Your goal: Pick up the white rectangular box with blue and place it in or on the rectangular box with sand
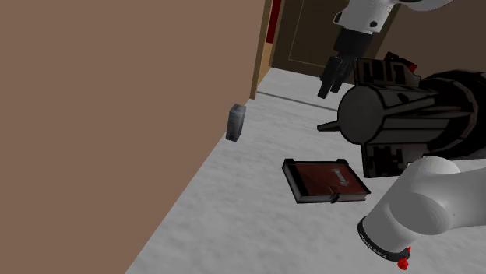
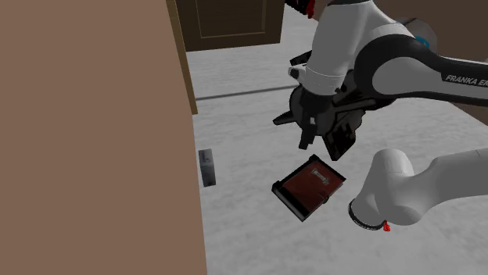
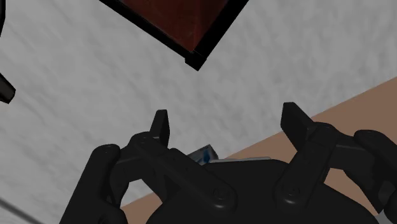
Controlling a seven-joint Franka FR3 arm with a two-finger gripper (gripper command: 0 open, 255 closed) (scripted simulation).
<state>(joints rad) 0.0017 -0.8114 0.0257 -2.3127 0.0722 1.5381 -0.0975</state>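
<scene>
A small grey upright box [image 1: 236, 121] stands on the pale floor against the brown wall, also visible in the second exterior view [image 2: 206, 166]; a bluish-white corner of it [image 3: 207, 154] peeks past the hand. A flat dark red box with a black rim and a clasp [image 1: 323, 180] lies on the floor near the arm's base [image 2: 309, 187] [image 3: 184, 25]. My gripper [image 1: 330, 82] hangs high above the floor, beyond the red box and well apart from the grey box. In the wrist view the gripper [image 3: 229, 124] is open, its black fingers [image 3: 162, 127] wide apart with nothing between them.
A tall brown wall [image 1: 117, 117] runs along the shoulder view's left. A dark door [image 1: 300, 39] with a wooden frame stands at the far end [image 2: 235, 19]. A big dark object is beyond the red box. Pale floor [image 1: 234, 218] spreads between wall and arm.
</scene>
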